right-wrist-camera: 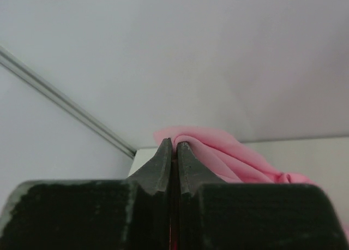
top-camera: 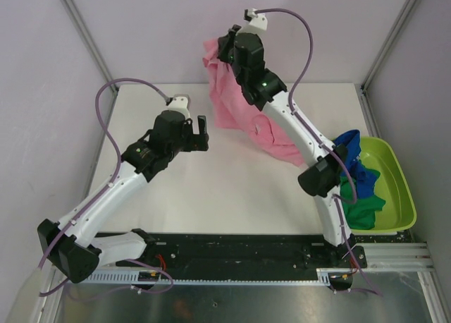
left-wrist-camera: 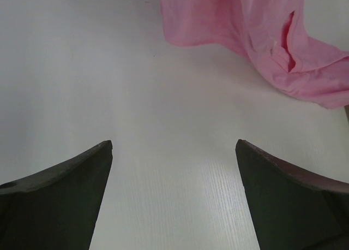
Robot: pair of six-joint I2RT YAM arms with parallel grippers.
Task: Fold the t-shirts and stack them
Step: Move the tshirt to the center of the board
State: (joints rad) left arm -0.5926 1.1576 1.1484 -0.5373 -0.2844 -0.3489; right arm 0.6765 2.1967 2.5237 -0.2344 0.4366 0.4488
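Lying crumpled in the lime-green tub (top-camera: 398, 189) at the tabletop's (top-camera: 232, 189) right edge are a dark green t-shirt (top-camera: 363, 211) and, just behind and touching it, a royal blue t-shirt (top-camera: 352, 157) (partly hidden by the right arm's elbow). Farther in, left of centre, the left gripper (top-camera: 197, 134) hovers above bare white tabletop with its fingers spread wide; its wrist view shows nothing between them (left-wrist-camera: 174, 146) but the white surface, with pink cloth (left-wrist-camera: 262, 26) lying beyond. That cloth is the light pink t-shirt (top-camera: 236, 111), which sits toward the far side of the tabletop: its lower part trails onto the surface and runs rightward under the right arm, while its upper part is lifted clear. At the far end, the right gripper (top-camera: 225, 49) is raised high, its fingers pressed together and pinching a fold of the pink fabric (right-wrist-camera: 218, 152), as the right wrist view (right-wrist-camera: 174, 146) shows.
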